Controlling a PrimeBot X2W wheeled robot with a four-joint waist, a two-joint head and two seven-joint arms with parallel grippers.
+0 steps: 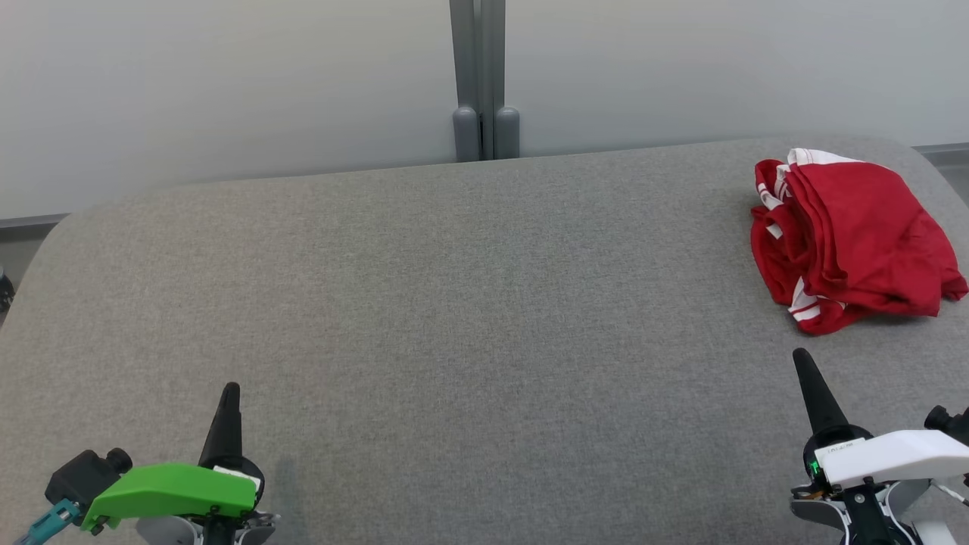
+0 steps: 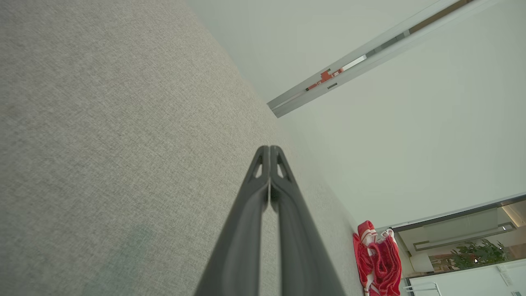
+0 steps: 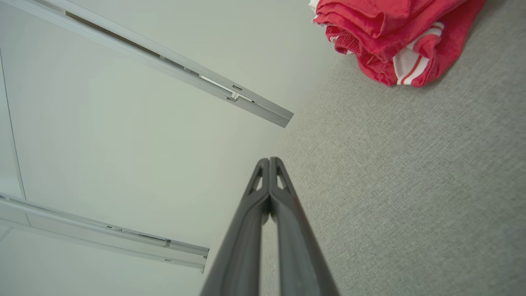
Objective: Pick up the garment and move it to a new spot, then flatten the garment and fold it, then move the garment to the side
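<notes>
By the far right edge of the table lies the garment, left hand and right hand closed.

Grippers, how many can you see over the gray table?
2. The left gripper is at the head view's lower left; the right gripper is at its lower right, near the red garment. Both shut.

Garment (red, bunched) far right
</notes>
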